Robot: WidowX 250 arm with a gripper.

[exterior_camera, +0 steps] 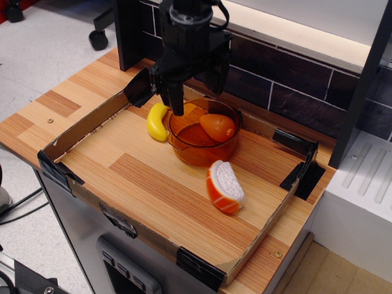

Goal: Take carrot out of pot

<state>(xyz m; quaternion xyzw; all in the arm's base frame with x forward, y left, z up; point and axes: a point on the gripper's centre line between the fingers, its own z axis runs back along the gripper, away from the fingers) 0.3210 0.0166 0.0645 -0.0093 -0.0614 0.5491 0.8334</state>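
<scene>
At the left of the cardboard-walled tray [86, 125] on the wooden bench [55, 104] lies a yellow toy banana [157, 120], curved against the outside of the pot's left wall and touching it or very nearly so. It is no part of the job, but it sits just under the pincer's left finger and could be nudged if that finger comes down outside the rim.

The pincer [195, 86] hangs over the back-left part of the pot, spread wide and holding nothing; its left finger reaches down to about the rim, the right one stands higher behind the pot.

The pot [202, 153] is translucent orange with low straight walls. The carrot [217, 127] lies inside, tilted against the right-hand wall, its pointed end toward the left. It looks like smooth hard plastic: probably light, stiff and rather slippery, so a squeeze on the tapering tip may let it slide out. The thick rounded middle seems the best place to grip. The near wall leaves little room on that side, and the light pot may shift or tip if bumped.

To the right and nearer the front, almost touching the pot, lies a larger orange toy with a white ridged face [225, 186].
</scene>
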